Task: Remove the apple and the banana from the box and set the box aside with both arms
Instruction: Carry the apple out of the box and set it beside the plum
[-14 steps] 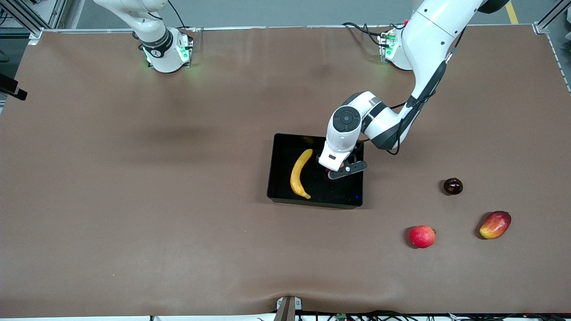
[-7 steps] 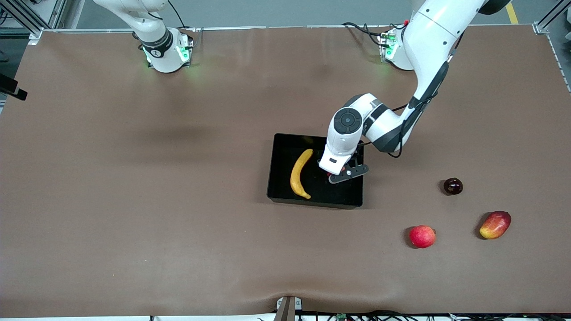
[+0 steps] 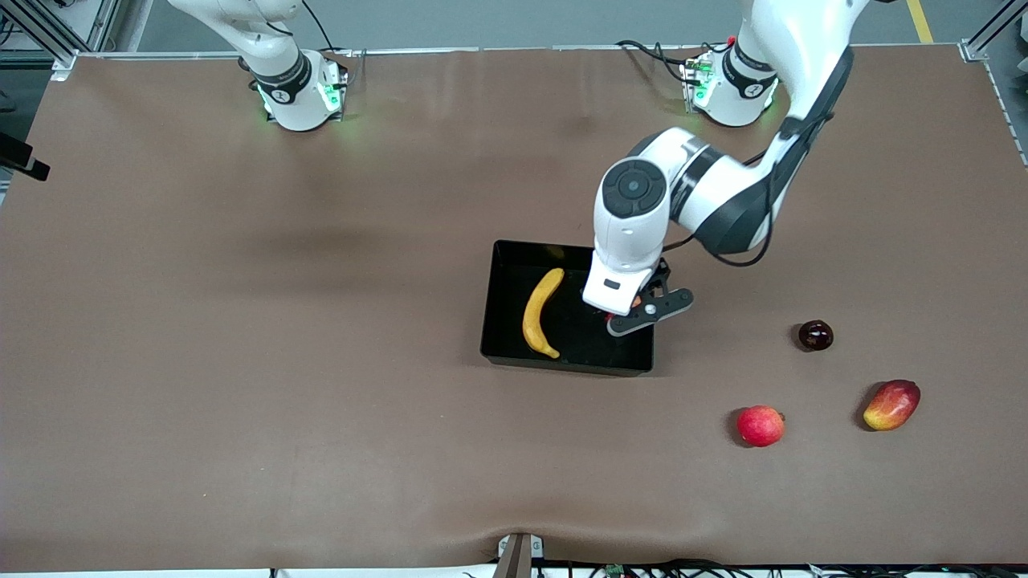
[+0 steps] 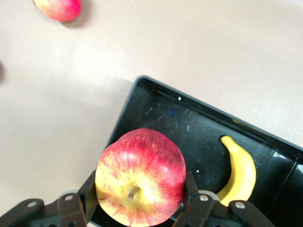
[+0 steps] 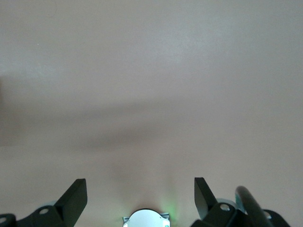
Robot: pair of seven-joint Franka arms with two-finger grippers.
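Note:
The black tray lies mid-table with the yellow banana inside it. My left gripper hangs over the tray's end toward the left arm's end of the table. It is shut on the small red apple with a yellow patch around its stem; in the front view only a red sliver of that apple shows under the hand. The left wrist view shows the apple held above the tray, with the banana beside it. My right gripper is open and empty over bare table, and its arm waits.
An evenly pink-red apple, a red-and-yellow mango and a small dark fruit lie toward the left arm's end, the first two nearer the camera than the tray. The pink-red apple also shows in the left wrist view. The right arm's base stands at the table's back edge.
My left gripper has risen from low inside the tray and shifted toward the left arm's end, with the apple now in it. The banana and tray have not moved.

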